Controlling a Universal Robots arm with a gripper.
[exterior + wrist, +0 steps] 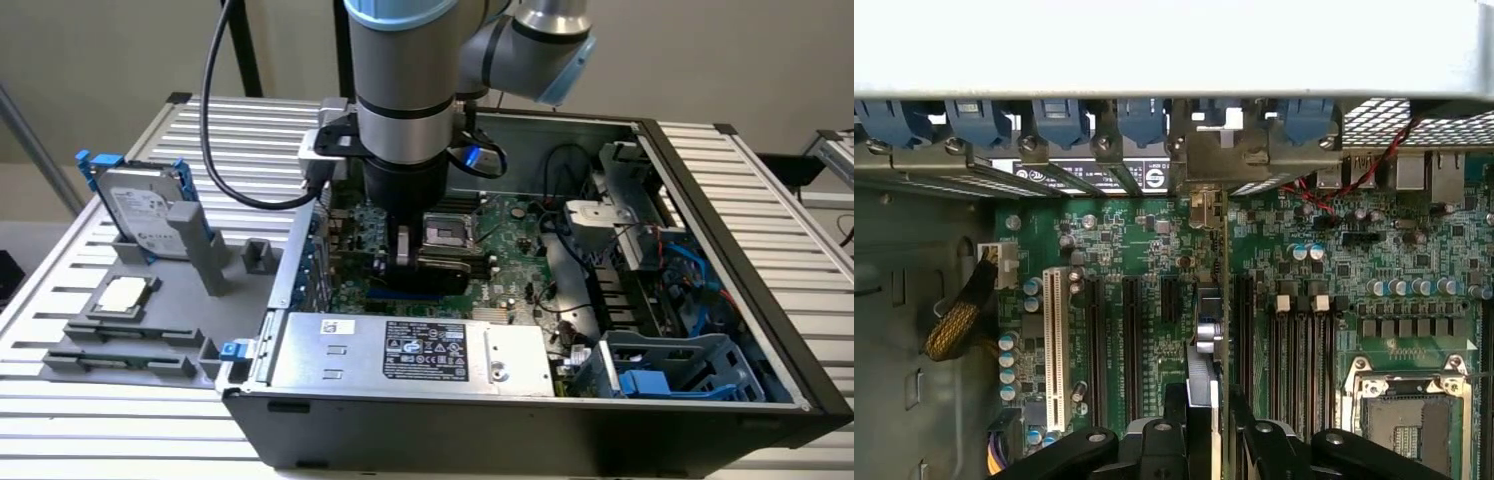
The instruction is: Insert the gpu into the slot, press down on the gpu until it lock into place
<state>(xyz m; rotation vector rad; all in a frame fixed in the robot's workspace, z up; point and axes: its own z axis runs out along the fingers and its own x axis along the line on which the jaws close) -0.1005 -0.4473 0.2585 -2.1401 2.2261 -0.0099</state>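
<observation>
Slatted metal tabletop (107,420) carries the open case (534,430), and my arm (400,60) reaches down into it. I see the gripper (1206,415) pinching the gpu (1206,335), one finger on each face, with the card standing on edge over the motherboard (1154,250). The card's far end reaches the rear case wall, under the row of blue clips (1059,120). In the exterior view a sliver of blue slot (391,294) shows just under the card; I cannot tell whether the card's edge is seated in it.

Room is tight. Black slots (1129,340) run parallel close on one side of the gripper. Memory slots (1299,350) run close on the other side, with the socket (1399,415) just beyond them. The power supply (414,350) sits near the gripper, between it and the exterior camera. The hard drive (140,215) stands well apart from the gripper, outside the case, toward the exterior view's left.
</observation>
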